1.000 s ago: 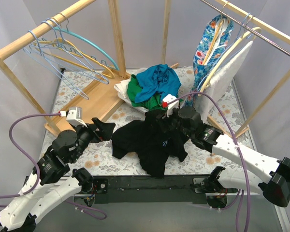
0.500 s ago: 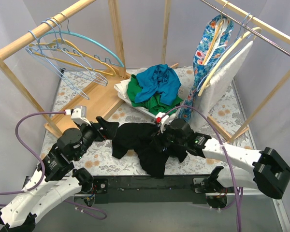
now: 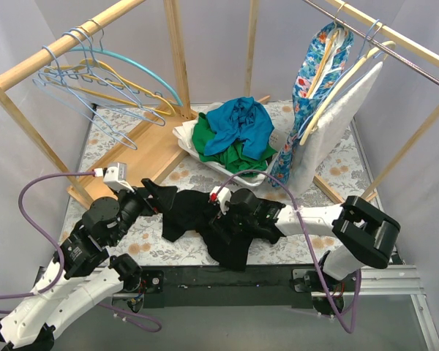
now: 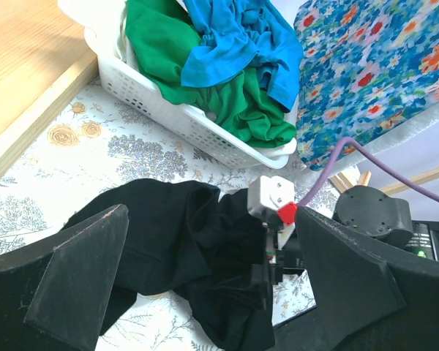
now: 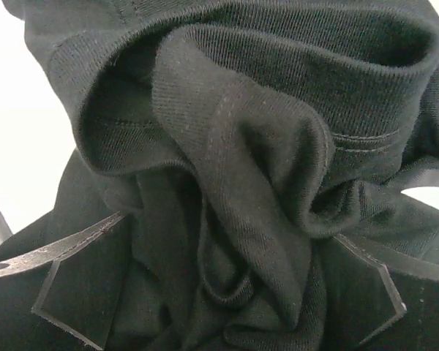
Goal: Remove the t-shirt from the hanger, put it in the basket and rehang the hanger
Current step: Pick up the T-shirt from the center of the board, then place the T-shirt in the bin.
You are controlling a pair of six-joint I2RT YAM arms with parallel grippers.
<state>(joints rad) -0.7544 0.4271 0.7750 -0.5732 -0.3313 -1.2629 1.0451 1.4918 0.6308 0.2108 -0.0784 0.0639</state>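
Top external view, left to right: the left fingers point(image 4: 80, 270) stand spread wide at the left edge of the crumpled black cotton t-shirt point(image 3: 230, 245), which lies on the floral-patterned desk point(image 3: 157, 245). The right fingers point(image 5: 362, 281) are parted too, pressed into its folds with cloth bunched between them.

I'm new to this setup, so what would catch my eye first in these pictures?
A crumpled black t-shirt lies at the front of the floral-patterned table, with the open left gripper at its edge and the right gripper spread around its folds. Behind it, a white plastic basket is heaped with green and blue clothes, and a blue floral garment hangs at the right.
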